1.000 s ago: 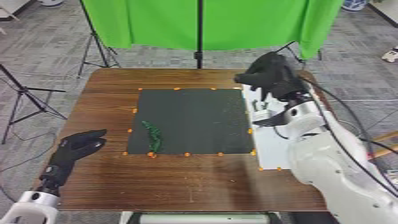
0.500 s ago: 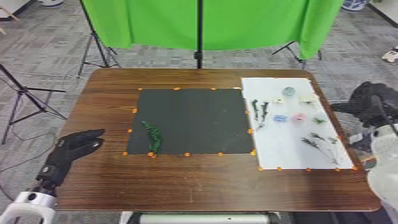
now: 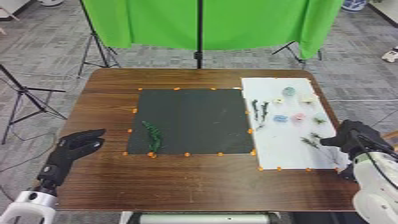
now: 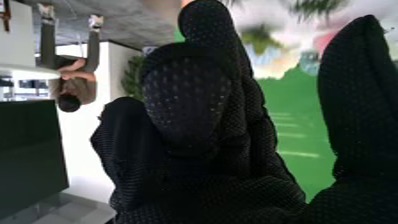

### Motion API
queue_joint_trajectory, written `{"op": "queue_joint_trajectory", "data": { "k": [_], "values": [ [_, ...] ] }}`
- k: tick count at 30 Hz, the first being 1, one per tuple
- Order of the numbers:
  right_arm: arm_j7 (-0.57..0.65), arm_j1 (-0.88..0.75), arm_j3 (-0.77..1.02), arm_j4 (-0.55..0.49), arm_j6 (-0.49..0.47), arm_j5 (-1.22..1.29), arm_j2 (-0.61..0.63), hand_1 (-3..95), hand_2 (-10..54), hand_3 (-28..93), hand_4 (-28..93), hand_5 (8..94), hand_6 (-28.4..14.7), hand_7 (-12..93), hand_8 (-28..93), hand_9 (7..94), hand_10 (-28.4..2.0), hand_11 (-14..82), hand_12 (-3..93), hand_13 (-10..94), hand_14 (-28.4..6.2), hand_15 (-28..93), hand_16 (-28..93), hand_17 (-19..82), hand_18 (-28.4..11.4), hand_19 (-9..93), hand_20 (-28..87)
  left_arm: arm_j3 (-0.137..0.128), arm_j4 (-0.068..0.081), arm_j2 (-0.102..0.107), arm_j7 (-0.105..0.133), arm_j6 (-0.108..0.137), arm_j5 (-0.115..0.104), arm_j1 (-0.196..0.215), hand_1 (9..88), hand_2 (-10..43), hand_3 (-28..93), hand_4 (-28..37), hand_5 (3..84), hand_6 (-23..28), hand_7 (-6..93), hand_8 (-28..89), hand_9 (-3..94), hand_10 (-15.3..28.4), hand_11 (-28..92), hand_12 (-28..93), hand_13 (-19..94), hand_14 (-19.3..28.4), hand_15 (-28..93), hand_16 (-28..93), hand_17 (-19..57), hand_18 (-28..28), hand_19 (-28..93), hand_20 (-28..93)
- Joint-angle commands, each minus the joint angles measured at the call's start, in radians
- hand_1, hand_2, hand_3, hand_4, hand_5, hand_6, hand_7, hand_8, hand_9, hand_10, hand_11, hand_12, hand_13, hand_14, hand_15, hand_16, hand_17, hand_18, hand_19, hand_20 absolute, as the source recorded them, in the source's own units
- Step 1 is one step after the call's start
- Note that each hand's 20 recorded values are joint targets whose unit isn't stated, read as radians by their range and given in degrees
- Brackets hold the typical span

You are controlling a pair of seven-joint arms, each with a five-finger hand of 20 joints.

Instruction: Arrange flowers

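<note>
In the head view my right hand [image 3: 357, 139] is at the lower right corner of the white sheet [image 3: 289, 145], fingers relaxed and holding nothing. The right wrist view shows that hand [image 4: 204, 150] with fingers and thumb apart. My left hand [image 3: 82, 143] rests over the table's left side, fingers loosely extended. A green leafy sprig [image 3: 153, 136] lies on the lower left of the dark mat [image 3: 193, 117]. On the white sheet lie a blue flower [image 3: 281, 118], a pink flower [image 3: 298, 117], a pale blue-green one [image 3: 289, 91], a cream one [image 3: 307, 99], and thin stems [image 3: 265, 111].
Orange markers [image 3: 187, 154] line the edges of the mat and sheet on the brown table [image 3: 178, 185]. Behind the table hangs a green cloth [image 3: 249, 25], with black stands [image 3: 199, 52] around it.
My right hand first swung from above the sheet's far part out beyond the table's right edge, then came back toward the near right corner of the sheet. The left hand stayed still.
</note>
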Motion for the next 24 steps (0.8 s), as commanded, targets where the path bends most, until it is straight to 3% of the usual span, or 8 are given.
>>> {"op": "queue_joint_trajectory", "data": {
  "k": [1,4,7,8,18,24],
  "values": [
    [0.007,-0.016,-0.034,0.022,0.021,-0.027,-0.001,39.6,-9.5,61,-21,72.0,-5.4,20,-5,84.3,-14.3,21.3,22.1,93,-3.2,51,35,63,-13.0,93,51,0.004,-0.002,-0.008,-0.014,-0.009,0.006,0.009,30.6,-9.5,65,-15.9,50.3,3.8,14.1,-6,50.0,13.8,20,15,41,19.0,21,2,9.7,14.4,13,24],
    [0.011,-0.015,-0.054,0.036,0.049,-0.035,0.005,43.1,-9.5,62,-21,72.9,-4.7,21,-5,85.2,-13.8,21.8,22.2,93,-3.0,52,35,64,-12.8,93,51,0.006,-0.003,-0.007,-0.015,-0.009,0.006,0.01,30.7,-9.5,65,-15.7,50.3,3.8,14.1,-6,49.9,13.8,20,15,41,19.0,21,2,9.7,14.4,13,24],
    [0.007,-0.018,-0.062,0.039,0.107,-0.051,0.011,53.9,-9.5,51,-18,76.6,-3.8,22,16,88.7,-12.7,23.6,22.8,94,-2.1,54,32,66,-12.6,93,52,0.004,-0.003,-0.007,-0.015,-0.01,0.004,0.012,30.6,-9.5,65,-15.5,50.4,3.8,14.1,-6,50.0,13.8,20,15,41,19.0,21,2,9.7,14.4,13,24],
    [0.005,-0.017,-0.061,0.036,0.128,-0.05,0.013,56.3,-9.5,50,-17,78.5,-3.4,22,18,90.0,-12.2,24.5,23.0,94,-2.1,56,31,66,-12.5,93,53,0.003,-0.004,-0.008,-0.015,-0.009,0.005,0.014,30.6,-9.5,65,-15.4,50.4,3.7,14.1,-6,50.0,13.8,20,15,41,19.1,21,2,9.7,14.4,13,24],
    [0.02,0.006,0.006,-0.099,0.192,0.064,-0.004,59.5,-9.5,54,-17,82.1,-2.1,26,19,93.6,-11.1,28.0,24.1,94,-1.4,61,27,69,-12.1,93,54,0.0,-0.005,-0.005,-0.017,-0.014,0.006,0.015,30.1,-9.5,65,-15.3,50.4,3.8,13.9,-6,49.9,13.8,20,15,41,19.1,21,2,9.6,14.4,13,24],
    [-0.012,0.166,-0.122,-0.155,0.196,0.08,-0.015,59.9,-9.5,54,-16,82.3,-2.3,26,19,93.7,-11.4,28.0,24.2,94,-1.5,61,26,69,-12.1,93,54,-0.009,-0.011,-0.005,-0.021,-0.014,0.006,0.025,30.0,-9.5,65,-15.3,50.2,3.7,13.9,-6,49.9,13.8,20,15,41,19.0,21,2,9.6,14.4,13,24]
  ]
}}
